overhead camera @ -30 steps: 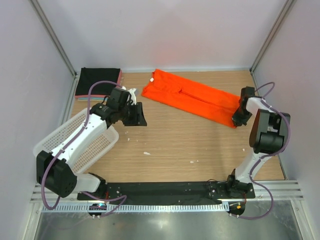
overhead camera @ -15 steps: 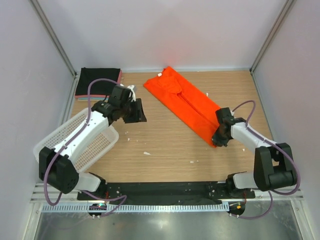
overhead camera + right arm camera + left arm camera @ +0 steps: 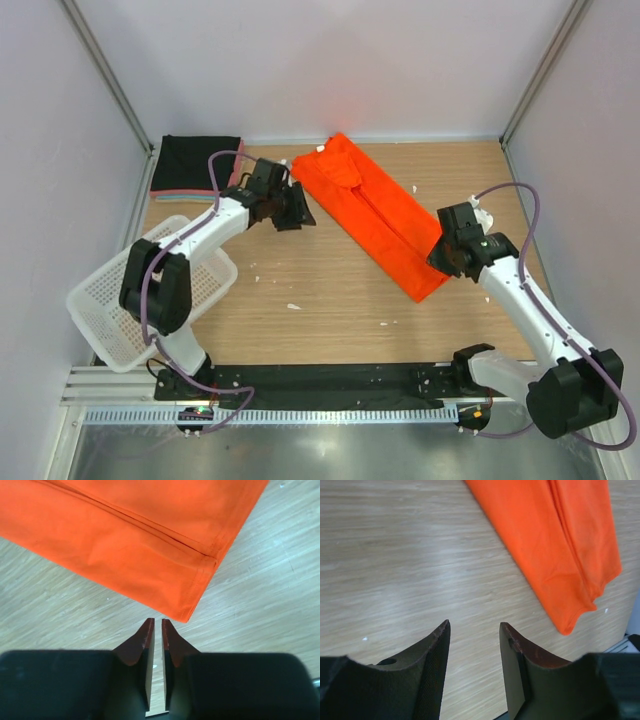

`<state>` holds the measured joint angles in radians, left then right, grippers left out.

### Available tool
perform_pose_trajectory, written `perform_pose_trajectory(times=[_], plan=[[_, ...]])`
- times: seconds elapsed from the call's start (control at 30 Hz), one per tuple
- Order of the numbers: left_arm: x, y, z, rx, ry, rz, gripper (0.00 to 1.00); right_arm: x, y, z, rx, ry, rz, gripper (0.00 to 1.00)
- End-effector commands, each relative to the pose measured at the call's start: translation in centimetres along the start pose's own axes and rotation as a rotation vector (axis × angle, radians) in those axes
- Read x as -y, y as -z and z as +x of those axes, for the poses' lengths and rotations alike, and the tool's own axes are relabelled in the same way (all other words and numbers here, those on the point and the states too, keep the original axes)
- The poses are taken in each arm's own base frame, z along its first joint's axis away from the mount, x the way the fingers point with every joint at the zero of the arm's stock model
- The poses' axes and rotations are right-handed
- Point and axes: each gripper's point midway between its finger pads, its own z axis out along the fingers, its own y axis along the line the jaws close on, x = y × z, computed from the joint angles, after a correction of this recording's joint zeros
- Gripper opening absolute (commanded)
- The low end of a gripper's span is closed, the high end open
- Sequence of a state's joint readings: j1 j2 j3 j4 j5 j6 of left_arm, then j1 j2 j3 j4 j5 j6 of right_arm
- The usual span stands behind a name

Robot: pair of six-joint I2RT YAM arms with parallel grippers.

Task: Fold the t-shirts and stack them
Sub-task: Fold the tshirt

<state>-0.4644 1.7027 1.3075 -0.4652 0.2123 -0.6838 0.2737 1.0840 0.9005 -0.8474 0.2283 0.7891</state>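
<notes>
The orange-red t-shirt [image 3: 380, 215], folded into a long strip, lies diagonally on the table from the back centre to the right middle. My left gripper [image 3: 299, 211] is open and empty just left of its collar end; in the left wrist view [image 3: 472, 625] the shirt [image 3: 555, 545] lies ahead to the right. My right gripper [image 3: 447, 258] is shut and empty at the shirt's near end; in the right wrist view [image 3: 155, 621] the hem corner [image 3: 187, 612] lies just past the tips. A folded stack with the black t-shirt [image 3: 200, 160] on top, pink and teal edges below, sits back left.
A white mesh basket [image 3: 150, 300] lies at the left under the left arm. Small white specks dot the wooden table [image 3: 330, 290]. Grey walls close in the back and both sides.
The shirt's right end swung toward the near side, so the strip now lies steeper. The right gripper has come off it. The left gripper moved right, toward the collar end.
</notes>
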Motion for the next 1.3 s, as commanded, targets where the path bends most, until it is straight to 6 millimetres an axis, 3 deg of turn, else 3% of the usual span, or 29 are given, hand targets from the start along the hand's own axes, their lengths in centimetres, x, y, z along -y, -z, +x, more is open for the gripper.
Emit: perform_pose_trajectory(times=[0.0,0.07,0.23,0.43,0.53,0.7,0.77,0.8,0.87,0.97,1.07,1.27], plan=[[4.0,0.2,-4.0,0.103,0.011,0.133,0.45,-0.9,-0.8,0.2,-0.015,0.070,-0.044,0.14],[4.2,-0.9,-4.6,0.103,0.018,0.138,0.45,-0.4,-2.1,0.8,-0.036,0.081,-0.007,0.09],[4.4,-3.1,-4.5,0.062,0.021,0.157,0.45,1.0,-5.3,3.0,-0.077,0.100,0.042,0.07],[3.3,-4.9,-4.7,0.079,0.020,0.127,0.45,2.8,-7.7,6.4,-0.166,0.079,0.087,0.03],[3.3,-6.4,-5.4,0.068,0.026,0.119,0.45,3.2,-8.4,7.2,-0.154,0.065,0.067,0.03],[2.8,-8.2,-6.5,0.088,0.047,0.088,0.45,2.9,-7.2,5.4,-0.104,0.071,0.078,0.03],[3.6,-8.7,-7.9,0.108,0.044,0.107,0.45,2.5,-6.1,4.3,-0.084,0.076,0.076,0.04],[3.2,-9.7,-7.9,0.096,0.050,0.101,0.45,2.1,-5.4,3.8,-0.072,0.078,0.060,0.04],[4.2,-10.0,-9.4,0.116,0.043,0.132,0.45,1.4,-4.4,3.0,-0.063,0.070,0.036,0.05],[4.8,-11.3,-10.7,0.124,0.047,0.154,0.45,-1.0,-2.9,2.3,-0.061,0.061,-0.081,0.08],[4.5,-12.6,-11.7,0.132,0.060,0.155,0.45,-2.7,-1.9,1.4,-0.040,0.078,-0.159,0.08],[2.5,-15.0,-12.0,0.129,0.073,0.110,0.44,-3.6,-0.6,-1.0,0.012,0.112,-0.159,0.08]])
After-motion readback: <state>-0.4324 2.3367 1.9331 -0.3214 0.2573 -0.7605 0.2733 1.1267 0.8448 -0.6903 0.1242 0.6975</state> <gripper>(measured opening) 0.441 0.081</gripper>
